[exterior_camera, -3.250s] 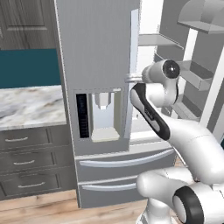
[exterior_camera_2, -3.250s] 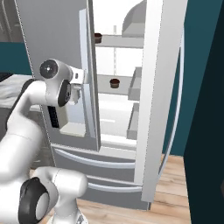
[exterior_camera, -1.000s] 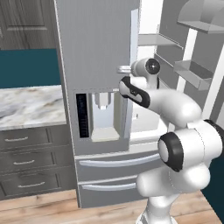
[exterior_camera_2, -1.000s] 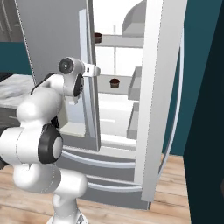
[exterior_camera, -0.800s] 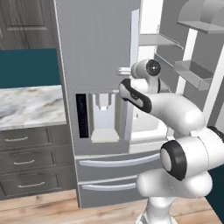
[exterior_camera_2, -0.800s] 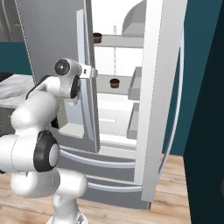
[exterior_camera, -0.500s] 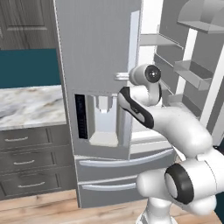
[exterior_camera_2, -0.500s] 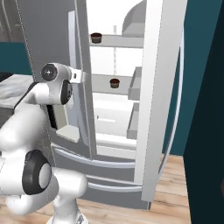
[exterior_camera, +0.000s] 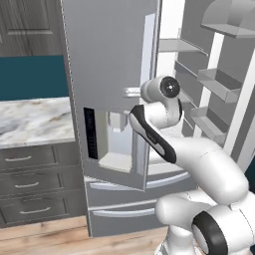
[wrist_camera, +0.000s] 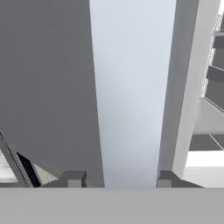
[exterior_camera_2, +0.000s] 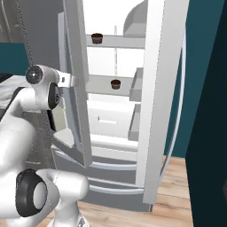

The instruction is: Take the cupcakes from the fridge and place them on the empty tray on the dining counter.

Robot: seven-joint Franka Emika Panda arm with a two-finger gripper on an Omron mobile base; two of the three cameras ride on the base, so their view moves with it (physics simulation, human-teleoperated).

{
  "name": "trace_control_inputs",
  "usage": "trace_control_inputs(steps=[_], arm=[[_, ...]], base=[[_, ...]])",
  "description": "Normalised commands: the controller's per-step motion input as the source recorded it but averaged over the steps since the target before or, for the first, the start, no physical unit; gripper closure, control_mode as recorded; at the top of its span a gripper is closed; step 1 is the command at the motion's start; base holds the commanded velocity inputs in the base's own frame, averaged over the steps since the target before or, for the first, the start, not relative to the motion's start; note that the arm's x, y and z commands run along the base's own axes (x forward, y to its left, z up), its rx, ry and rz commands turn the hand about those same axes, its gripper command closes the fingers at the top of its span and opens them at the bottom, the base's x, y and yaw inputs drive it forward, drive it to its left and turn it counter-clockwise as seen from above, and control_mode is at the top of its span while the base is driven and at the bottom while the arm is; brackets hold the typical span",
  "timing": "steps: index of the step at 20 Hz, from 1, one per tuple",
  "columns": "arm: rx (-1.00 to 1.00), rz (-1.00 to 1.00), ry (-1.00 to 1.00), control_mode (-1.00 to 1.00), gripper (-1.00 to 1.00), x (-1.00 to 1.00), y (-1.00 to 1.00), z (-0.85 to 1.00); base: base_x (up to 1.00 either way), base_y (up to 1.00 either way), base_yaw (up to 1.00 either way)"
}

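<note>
Kitchen sim, fridge (exterior_camera_2: 164,88) standing open, white inside. The gripper (wrist_camera: 117,178) sits right at the left door's edge, tips slightly parted with the handle between them, grip unclear. Both cupcakes (exterior_camera_2: 115,84) sit on shelves past that door, deeper in, one higher (exterior_camera_2: 97,38)

White Panda arm with dark joints: rises from the base, bends at a dark-banded elbow and reaches up and forward, its rounded wrist housing held at about chest height of the frame in both base views. Gripper (wrist_camera: 116,178): seen along its own axis in the hand view, two small dark finger tips (wrist_camera: 74,178) standing parted, one on each side of a pale upright door handle that sits between them; whether the tips press on that handle cannot be told. Hand roughly level, pointing forward.
</note>
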Motion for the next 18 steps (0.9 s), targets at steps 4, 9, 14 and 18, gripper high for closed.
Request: trace_control_inputs(steps=[4,9,14,18], arm=[[0.00,0.01,0.10,-1.00,1.00,-0.38,0.77,-0.18],[0.00,0.01,0.01,-1.00,1.00,-0.63,0.90,-0.38],[0.01,0.07,0.00,-1.00,1.00,-0.79,0.78,-0.58],[0.00,0.09,0.00,-1.00,1.00,-0.54,0.71,-0.18]], base=[[0.00,0.00,0.00],[0.00,0.00,0.00],[0.00,0.00,0.00],[0.00,0.00,0.00]])
